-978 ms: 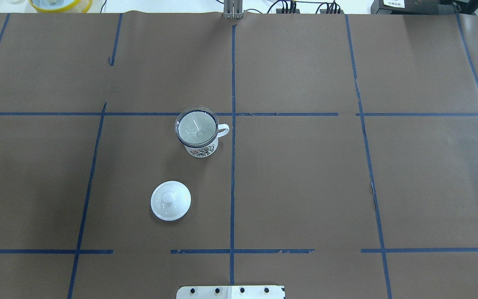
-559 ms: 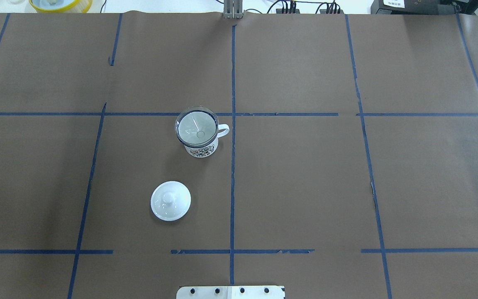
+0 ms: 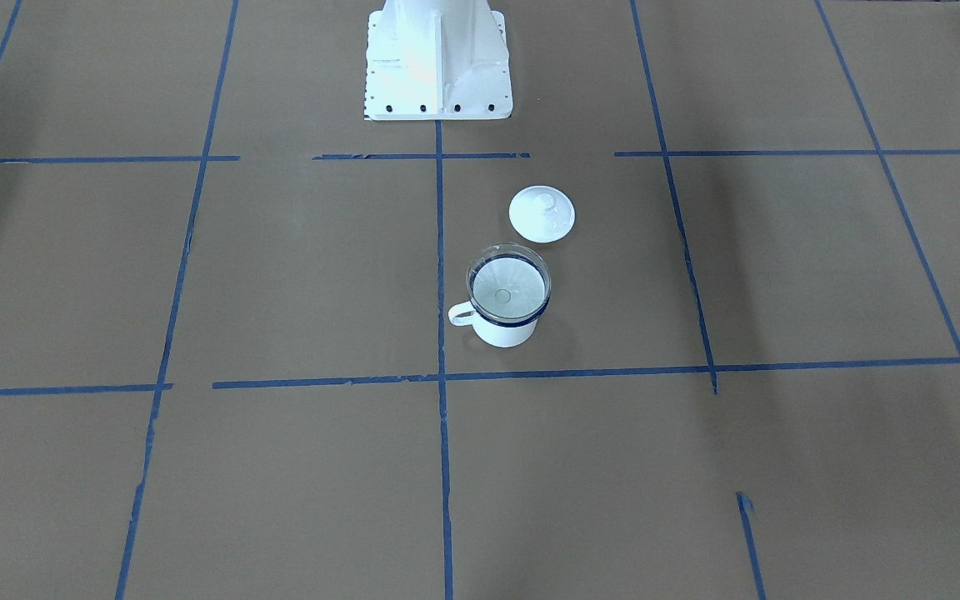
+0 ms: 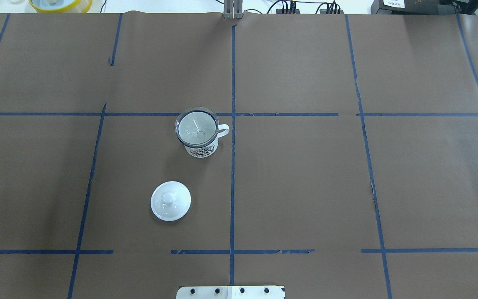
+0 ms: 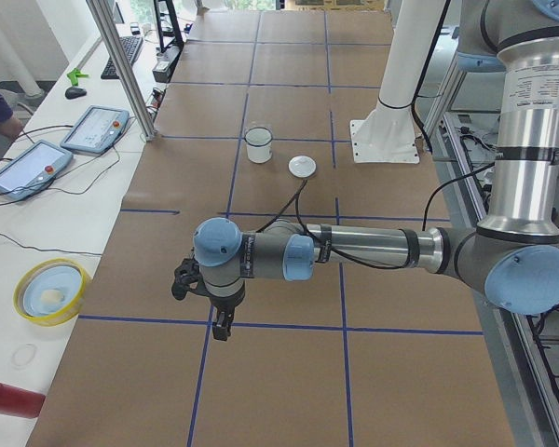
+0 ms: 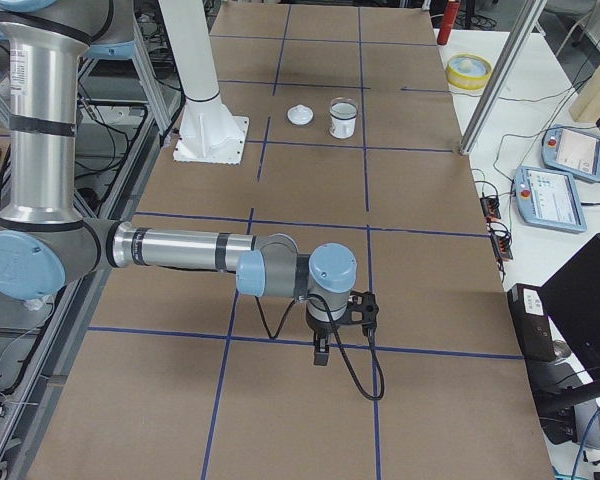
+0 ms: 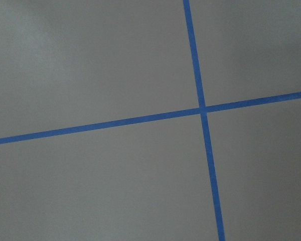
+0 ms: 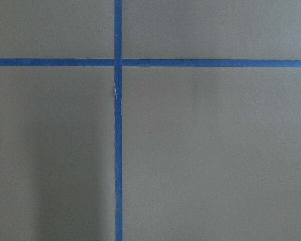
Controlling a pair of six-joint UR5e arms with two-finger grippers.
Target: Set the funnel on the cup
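The clear funnel (image 4: 196, 126) sits in the mouth of the white mug with the dark blue rim (image 4: 201, 150), left of the table's centre line, handle pointing right. Both also show in the front view: funnel (image 3: 508, 283), cup (image 3: 505, 332). My left gripper (image 5: 222, 328) shows only in the left side view, far from the cup, pointing down over the paper; I cannot tell if it is open. My right gripper (image 6: 321, 352) shows only in the right side view, equally far away; I cannot tell its state. The wrist views show only paper and blue tape.
A round white knobbed lid (image 4: 171, 200) lies on the table between the cup and the robot base (image 3: 437, 58). A yellow bowl (image 5: 48, 291), a red cylinder (image 5: 9, 399) and two tablets (image 5: 95, 128) lie beyond the paper's far edge. A metal post (image 5: 121, 65) stands there too.
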